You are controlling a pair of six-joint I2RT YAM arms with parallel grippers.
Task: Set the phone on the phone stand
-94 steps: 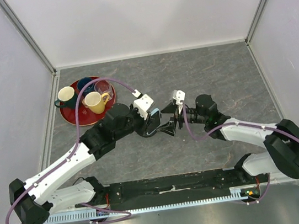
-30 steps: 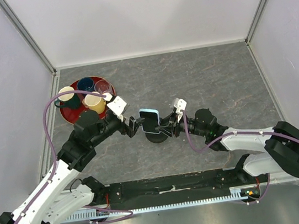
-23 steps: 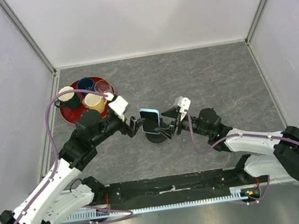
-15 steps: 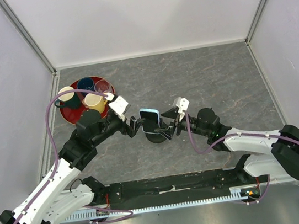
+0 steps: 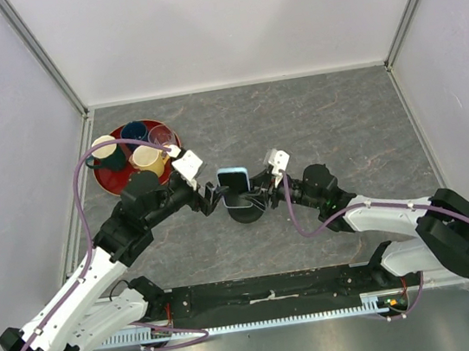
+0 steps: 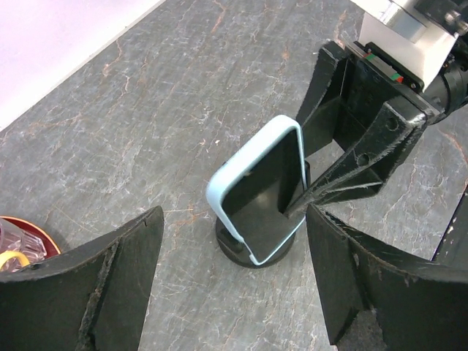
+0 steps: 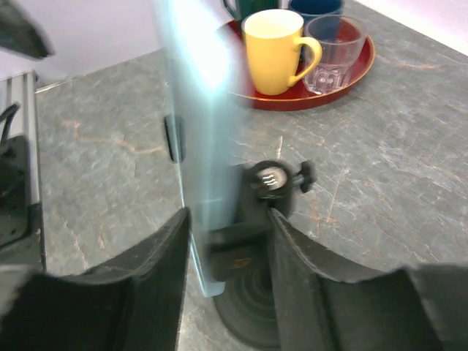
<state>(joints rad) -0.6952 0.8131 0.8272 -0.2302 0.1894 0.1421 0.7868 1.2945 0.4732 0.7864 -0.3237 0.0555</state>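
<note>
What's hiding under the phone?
A black stand. Its round base sits on the table right under the phone. In the left wrist view the phone covers the stand's post and clamp. The right wrist view shows the clamp with its small knob, and the base below, behind the phone.

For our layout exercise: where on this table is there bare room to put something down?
Bare table lies far right, between the back wall and the right arm, and along the back edge right of the tray. Crowded: the middle, where the left arm and right arm flank the phone on its stand.
</note>
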